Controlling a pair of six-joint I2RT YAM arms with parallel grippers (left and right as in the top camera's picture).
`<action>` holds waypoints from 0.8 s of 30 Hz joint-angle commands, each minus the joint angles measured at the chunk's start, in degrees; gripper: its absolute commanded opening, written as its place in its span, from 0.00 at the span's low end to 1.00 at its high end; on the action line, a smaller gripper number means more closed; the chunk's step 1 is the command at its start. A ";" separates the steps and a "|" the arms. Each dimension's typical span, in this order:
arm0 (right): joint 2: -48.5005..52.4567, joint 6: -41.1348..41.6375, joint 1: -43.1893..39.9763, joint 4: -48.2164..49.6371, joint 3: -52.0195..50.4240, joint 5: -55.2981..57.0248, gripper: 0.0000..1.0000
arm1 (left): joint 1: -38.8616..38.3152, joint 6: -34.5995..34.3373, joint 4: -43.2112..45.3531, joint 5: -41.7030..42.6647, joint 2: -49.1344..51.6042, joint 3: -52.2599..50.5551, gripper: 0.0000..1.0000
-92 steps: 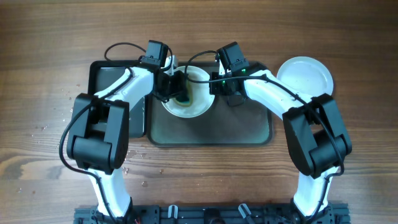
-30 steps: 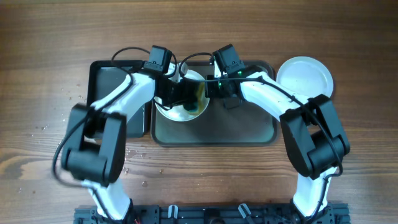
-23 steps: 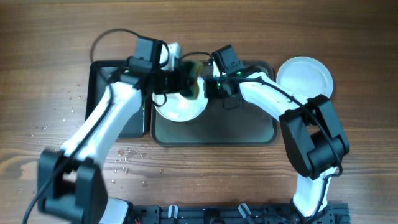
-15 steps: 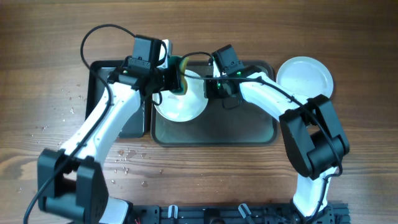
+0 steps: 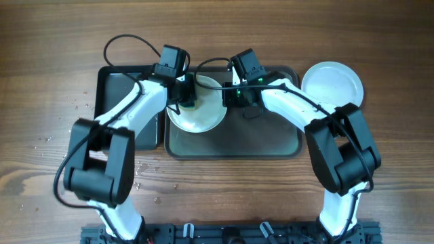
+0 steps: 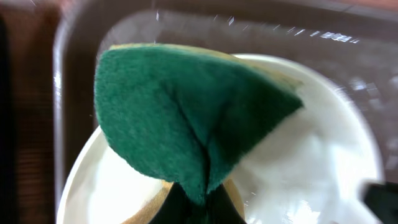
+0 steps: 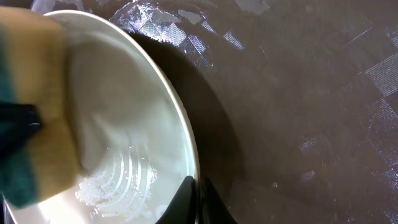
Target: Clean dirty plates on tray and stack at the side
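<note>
While the left gripper clamps a green sponge over the plate on the tray, the right gripper pinches its rim; another plate lies rightward on the wooden bench

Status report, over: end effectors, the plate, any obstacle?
Both shut: left end effector on sponge over plate, right end effector on plate rim. Plate on tray. No obstacle seen.

Sponge, black tray, wooden bench
The sponge, green on its face and yellow beneath, is folded to a point. The narrow glossy tray lies just left of it on the brown bench, where small pale specks, probably water drops, scatter by the tray's front and left sides.
</note>
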 commanded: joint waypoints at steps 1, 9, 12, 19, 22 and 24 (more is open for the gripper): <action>0.59 -0.02 0.35 0.31 -0.15 -1.20 0.04 | 0.00 0.83 0.35 1.49 3.10 0.00 0.04; 0.59 -0.02 0.35 0.31 -0.15 -1.20 0.04 | -1.99 0.90 0.35 13.38 6.34 0.00 0.04; 0.59 0.00 0.35 0.31 -0.15 -1.20 0.04 | -2.47 0.92 0.63 19.28 6.10 0.02 0.04; 0.59 -0.02 0.35 0.31 -0.15 -1.20 0.04 | -1.22 1.16 0.98 28.55 0.83 0.33 0.04; 0.59 -0.02 0.35 0.31 -0.15 -1.18 0.04 | -0.28 1.33 0.94 28.02 -3.37 0.46 0.04; 0.59 -0.02 0.35 0.31 -0.15 -1.20 0.04 | 0.42 1.33 0.72 26.29 -6.16 0.44 0.04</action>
